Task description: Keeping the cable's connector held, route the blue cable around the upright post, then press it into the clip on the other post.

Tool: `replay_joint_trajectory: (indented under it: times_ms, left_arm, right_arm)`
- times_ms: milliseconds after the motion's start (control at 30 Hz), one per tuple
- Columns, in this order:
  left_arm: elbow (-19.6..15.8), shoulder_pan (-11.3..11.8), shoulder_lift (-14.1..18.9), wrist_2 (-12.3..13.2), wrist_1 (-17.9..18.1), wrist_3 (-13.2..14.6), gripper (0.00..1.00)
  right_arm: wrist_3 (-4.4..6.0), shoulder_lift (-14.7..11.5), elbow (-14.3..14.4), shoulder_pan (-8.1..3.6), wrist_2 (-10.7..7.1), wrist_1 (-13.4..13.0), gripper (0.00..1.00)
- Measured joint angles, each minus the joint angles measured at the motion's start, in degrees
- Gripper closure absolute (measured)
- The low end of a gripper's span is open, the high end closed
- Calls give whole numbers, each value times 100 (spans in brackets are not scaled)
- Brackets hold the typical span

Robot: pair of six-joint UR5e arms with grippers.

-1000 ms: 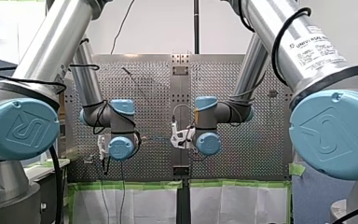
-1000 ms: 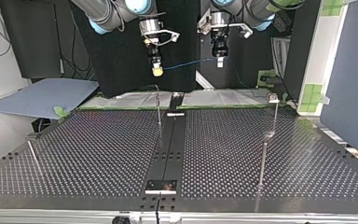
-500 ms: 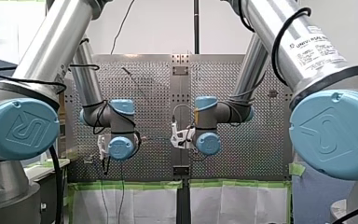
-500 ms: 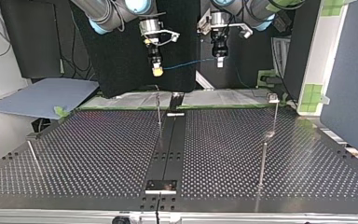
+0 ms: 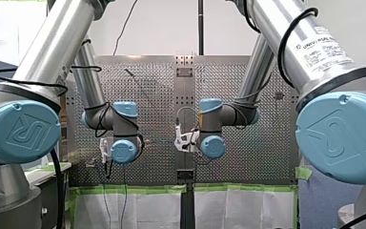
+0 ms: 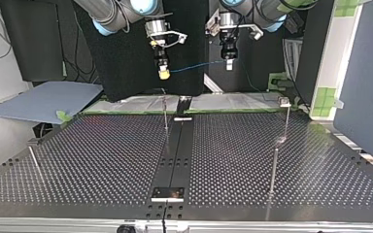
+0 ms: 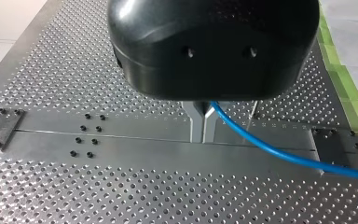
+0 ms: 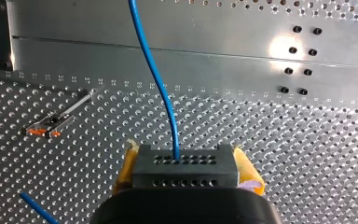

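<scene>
Both hold the blue cable (image 8: 153,70): my right end effector (image 8: 185,167) clamps its connector (image 8: 207,176), my left end effector (image 7: 203,125) its length.

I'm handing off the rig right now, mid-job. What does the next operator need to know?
Left gripper: shut on the blue cable.
Right gripper: shut on the connector, yellow pads either side.
Both hang high above the table; the cable runs between them, clear of the posts.
Done: connector and cable gripped.
Left: routing around the upright post, then pressing into the clip, which I cannot pick out from here.
</scene>
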Motion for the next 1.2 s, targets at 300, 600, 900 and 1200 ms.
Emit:
replay_joint_trajectory:
  times_ms: [300, 600, 900, 1200]
  left_arm:
    - [0, 0, 0, 0, 0, 0, 100]
    - [0, 0, 2, 1, 3, -4, 100]
    - [0, 0, 8, 0, 8, -9, 100]
    - [0, 0, 9, 0, 9, -9, 100]
  right_arm:
    - [0, 0, 0, 0, 0, 0, 100]
    - [0, -1, -1, 1, 0, 0, 100]
    - [-17, 319, -24, 0, 0, 235, 100]
    - [-18, 585, -26, 0, 0, 263, 100]
